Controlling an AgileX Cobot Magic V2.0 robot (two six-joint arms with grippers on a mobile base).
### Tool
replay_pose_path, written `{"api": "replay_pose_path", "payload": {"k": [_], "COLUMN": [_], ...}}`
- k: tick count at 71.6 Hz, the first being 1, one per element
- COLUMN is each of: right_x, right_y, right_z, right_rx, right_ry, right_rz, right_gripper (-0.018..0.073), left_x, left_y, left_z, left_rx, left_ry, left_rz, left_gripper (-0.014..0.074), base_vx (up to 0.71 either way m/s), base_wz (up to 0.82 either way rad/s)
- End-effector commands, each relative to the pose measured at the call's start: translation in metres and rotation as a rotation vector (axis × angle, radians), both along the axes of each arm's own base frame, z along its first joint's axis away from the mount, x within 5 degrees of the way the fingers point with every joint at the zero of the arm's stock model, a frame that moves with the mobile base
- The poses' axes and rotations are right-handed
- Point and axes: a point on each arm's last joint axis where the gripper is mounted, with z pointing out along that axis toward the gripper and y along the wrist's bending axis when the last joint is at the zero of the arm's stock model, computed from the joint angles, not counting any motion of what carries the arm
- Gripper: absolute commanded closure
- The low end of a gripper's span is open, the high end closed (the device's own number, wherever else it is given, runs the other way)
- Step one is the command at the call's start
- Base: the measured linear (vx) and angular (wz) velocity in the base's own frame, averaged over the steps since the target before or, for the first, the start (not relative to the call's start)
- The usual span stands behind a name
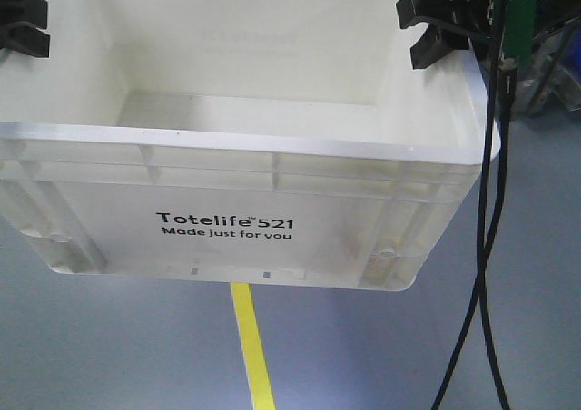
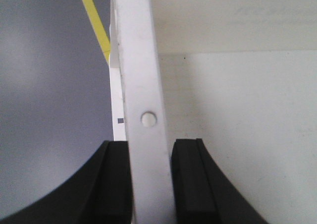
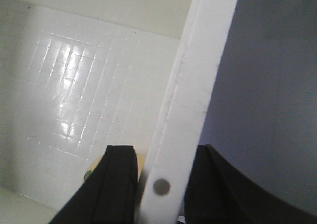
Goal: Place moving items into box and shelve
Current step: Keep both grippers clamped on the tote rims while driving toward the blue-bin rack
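On the left, my left pincer (image 2: pixel 151 157) is clamping the side rim of the large white rectangular plastic crate (image 1: pixel 227 229), one black pad outside the wall and one inside, both pressing on the white strip. The crate is hanging between my two arms, and I am judging it clear of the grey floor (image 1: pixel 109 346), since the yellow painted line (image 1: pixel 250 346) is running out from under its base. On the right, my right pincer (image 3: pixel 158 157) is gripping the opposite rim in the same way, narrow and closed on plastic. Two black cables (image 1: pixel 486 247) are dangling from beside a green circuit board (image 1: pixel 519 15), just off the crate's right corner.

What is worrying me is that I am holding only thin rim on each side. If one arm is rising or travelling faster than the other, the crate may tilt or the rim may slide out of the pads. The cables could also be snagging that corner on the way to the shelf.

The front view is showing the printed side and both arms, but the inside is looking bare there. Only the right wrist view is revealing the gridded bottom and a small pale yellow-green thing (image 3: pixel 89 172), half hidden behind my inner pad. I cannot tell what it is. Both wrist views are showing how squarely the pads are meeting the rim.
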Motion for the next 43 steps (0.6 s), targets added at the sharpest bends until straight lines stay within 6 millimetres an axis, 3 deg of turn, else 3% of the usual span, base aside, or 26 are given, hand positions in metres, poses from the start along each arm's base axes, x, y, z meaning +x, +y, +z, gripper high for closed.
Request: {"api": "replay_pose_path", "payload": {"k": [1, 43], "right_x": [-0.0125, -0.0126], "right_y": [0.0024, 0.0024], "right_z": [0.0379, 0.0378], "right_rx": [0.115, 0.115], "right_ry": [-0.190, -0.189], "right_rz": [0.041, 0.041], "right_gripper": [0.0571, 0.0571], "left_x": [-0.0076, -0.0076], "left_y": [-0.0041, -0.0041], "left_z": [0.0348, 0.0348], "left_rx": [-0.088, -0.088], "left_ry": [-0.209, -0.209], "left_rz": [0.003, 0.003], "left_gripper": [0.0613, 0.0613], "base_vx": [0.44, 0.36], "base_wz": [-0.47, -0.58]}}
